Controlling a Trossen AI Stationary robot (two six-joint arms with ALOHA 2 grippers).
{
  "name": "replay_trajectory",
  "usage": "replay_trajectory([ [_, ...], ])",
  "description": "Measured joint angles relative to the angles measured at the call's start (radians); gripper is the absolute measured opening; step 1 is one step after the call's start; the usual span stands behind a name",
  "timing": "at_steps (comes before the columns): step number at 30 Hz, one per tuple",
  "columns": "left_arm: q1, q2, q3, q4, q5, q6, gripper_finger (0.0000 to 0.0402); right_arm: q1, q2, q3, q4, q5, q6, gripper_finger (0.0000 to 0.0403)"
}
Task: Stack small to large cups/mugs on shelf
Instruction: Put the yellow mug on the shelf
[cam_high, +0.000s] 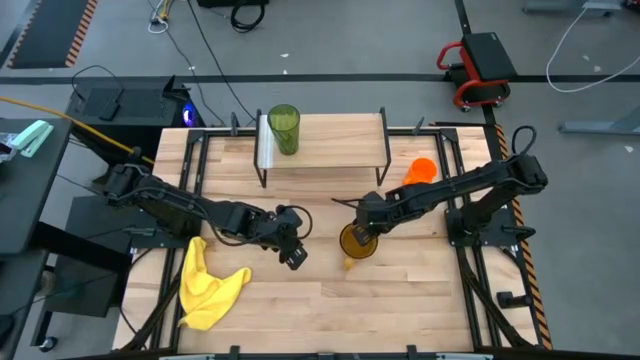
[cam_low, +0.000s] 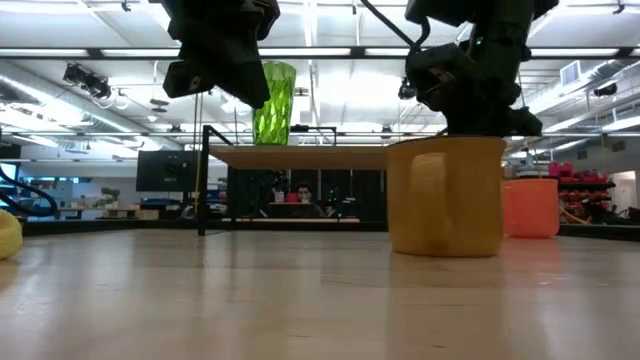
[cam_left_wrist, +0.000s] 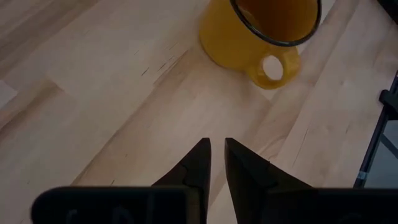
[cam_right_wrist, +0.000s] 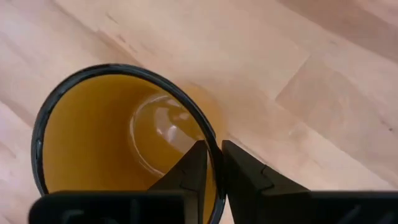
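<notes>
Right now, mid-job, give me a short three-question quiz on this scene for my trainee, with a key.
1. True or false: the green tumbler stands on the shelf.
2. Which pincer is clamped on the rim of the yellow mug? A) left pincer B) right pincer C) neither
3. Fill in: the orange mug stands on the ______, beside the shelf, not on it.

Key
1. True; it stands upright at the shelf's left end.
2. B; one finger is inside the rim and one outside. The left pincer hangs shut above the table near the yellow cloth, holding nothing.
3. Table.
</notes>
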Motion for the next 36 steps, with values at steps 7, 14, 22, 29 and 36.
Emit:
replay_trajectory([
  [7, 0.000, 0.000, 0.000, 0.004, 0.000, 0.002, 0.0059, -0.015, 0.000, 0.000, 0.002, -0.001, -0.021, 0.0052],
  [14, 0.013, 0.000, 0.000, 0.003, -0.001, 0.007, 0.0052, -0.015, 0.000, 0.000, 0.003, -0.002, -0.029, 0.0051],
  [22, 0.022, 0.000, 0.000, 0.003, 0.000, 0.020, 0.0057, -0.017, -0.001, 0.002, 0.009, -0.015, -0.056, 0.0034],
  [29, 0.028, 0.000, 0.000, 0.003, 0.000, 0.023, 0.0055, -0.046, -0.001, 0.002, 0.012, -0.032, -0.115, 0.0030],
  [36, 0.028, 0.000, 0.000, 0.003, 0.000, 0.031, 0.0052, -0.074, 0.000, 0.027, 0.028, -0.036, -0.205, 0.0025],
])
